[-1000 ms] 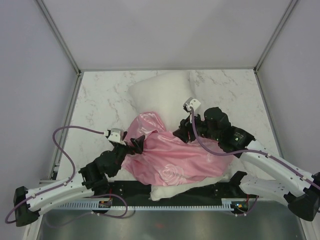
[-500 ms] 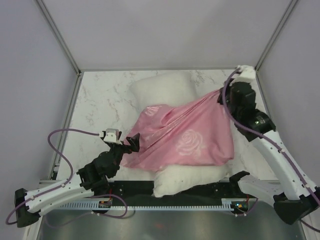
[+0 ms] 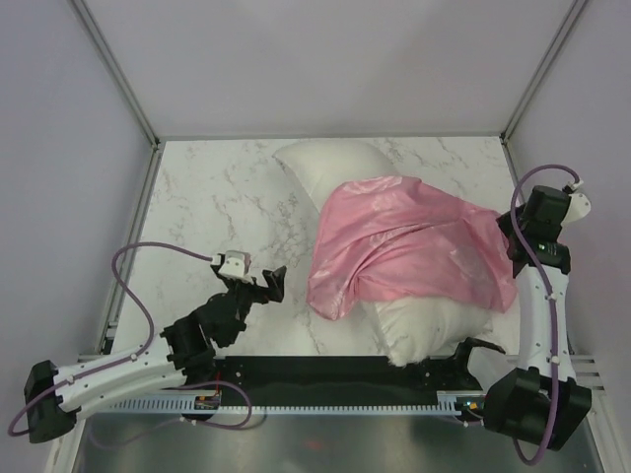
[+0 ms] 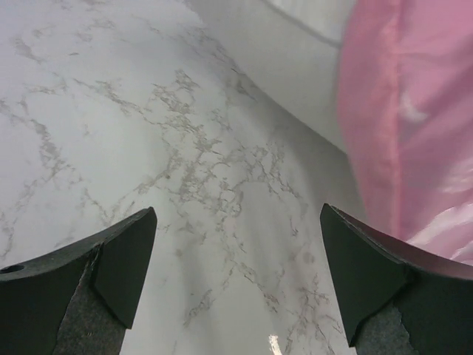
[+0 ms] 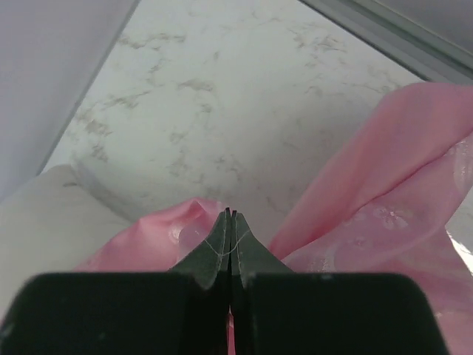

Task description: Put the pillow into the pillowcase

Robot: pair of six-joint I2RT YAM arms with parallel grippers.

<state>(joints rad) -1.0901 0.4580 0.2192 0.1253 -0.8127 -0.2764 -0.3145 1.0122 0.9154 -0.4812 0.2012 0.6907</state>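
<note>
The white pillow (image 3: pixel 330 169) lies slanted on the marble table, its near end (image 3: pixel 424 330) poking out below the cloth. The pink satin pillowcase (image 3: pixel 414 246) is draped across its middle. At the far right, my right gripper (image 3: pixel 509 233) is shut on the pillowcase's right edge; in the right wrist view the jaws (image 5: pixel 230 214) are pressed together with pink pillowcase cloth (image 5: pixel 369 185) pinched between them and the pillow (image 5: pixel 44 222) at the left. My left gripper (image 3: pixel 272 282) stands open over bare marble, left of the cloth. The left wrist view shows its fingers (image 4: pixel 111 259) wide apart, the pillow (image 4: pixel 295 44) and the pillowcase (image 4: pixel 414 111) beyond.
Grey walls and a metal frame rail (image 3: pixel 138 227) enclose the marble table (image 3: pixel 207 207). The black base rail (image 3: pixel 325 370) runs along the near edge. A purple cable (image 3: pixel 128 266) loops beside the left arm.
My right gripper has shut on the pillowcase and swung far to the right, dragging the cloth over the pillow, which also shifted right. The cloth has pulled away from my open left gripper.
</note>
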